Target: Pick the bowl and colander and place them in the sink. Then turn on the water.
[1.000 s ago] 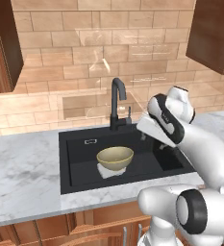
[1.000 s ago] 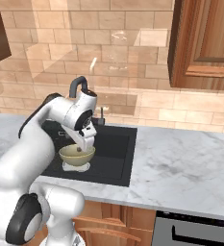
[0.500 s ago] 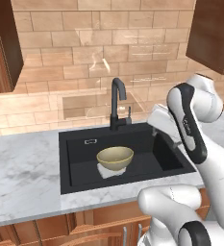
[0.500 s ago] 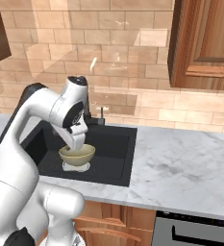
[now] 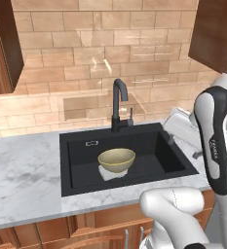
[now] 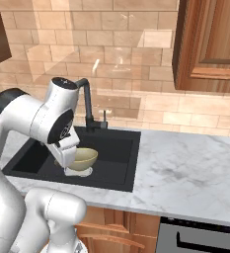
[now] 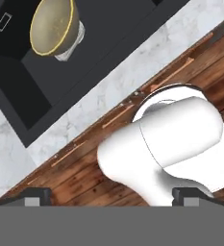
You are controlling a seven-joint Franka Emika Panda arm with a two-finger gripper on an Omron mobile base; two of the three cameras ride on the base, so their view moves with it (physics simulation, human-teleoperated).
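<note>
The white-and-grey marble counter (image 5: 22,180) surrounds the black rectangular sink (image 5: 176,160), and inside that basin the round yellow-tan bowl (image 5: 116,160) sits near the middle, on top of a pale grey thing that I take to be the small speckled metal colander (image 5: 110,174) (mostly hidden under the bowl, so I cannot confirm its handles). Both items appear to be already placed, so the step in hand is judged to be turning on the water.

The tall dark curved faucet (image 5: 118,104) rises at the back rim of the sink, with a small dark lever (image 5: 131,115) just beside its base on the right. The arm stands to the right of the basin, well apart from that lever. The gripper (image 7: 111,197) looks down over the counter's front edge and the wooden cabinet front (image 7: 84,173); its two dark fingertips (image 7: 34,196) are spread as wide as they go, with nothing between them.

To do this well, the hand should swing toward the back rim, pass above the bowl, and approach the lever from the side, pushing with one fingertip rather than pinching.
</note>
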